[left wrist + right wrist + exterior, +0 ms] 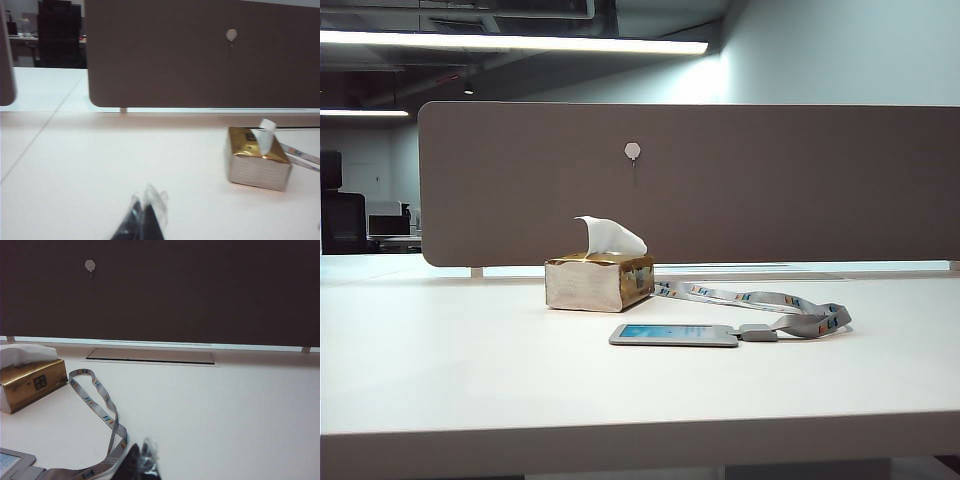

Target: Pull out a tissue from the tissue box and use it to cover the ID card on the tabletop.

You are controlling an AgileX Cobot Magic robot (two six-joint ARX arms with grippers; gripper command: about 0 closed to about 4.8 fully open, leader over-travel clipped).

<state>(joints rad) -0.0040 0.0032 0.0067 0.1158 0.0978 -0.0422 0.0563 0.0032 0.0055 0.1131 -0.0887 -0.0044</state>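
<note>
Both tools closed, left tool (142, 220) and right tool (142, 462) low above the tabletop (470, 370).

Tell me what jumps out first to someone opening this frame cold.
The gold tissue box sits mid-table before the brown partition, a white tissue sticking up from its top. Just in front and to its right lies the ID card, uncovered, its lanyard looping back toward the box. The left gripper and right gripper are shut, touching nothing.

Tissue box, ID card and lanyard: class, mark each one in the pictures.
tissue box (588, 284), exterior view, pale crinkled end face.
ID card (672, 333), exterior view, light-blue face.
lanyard (103, 406), right wrist view, strap of the loop.
</note>
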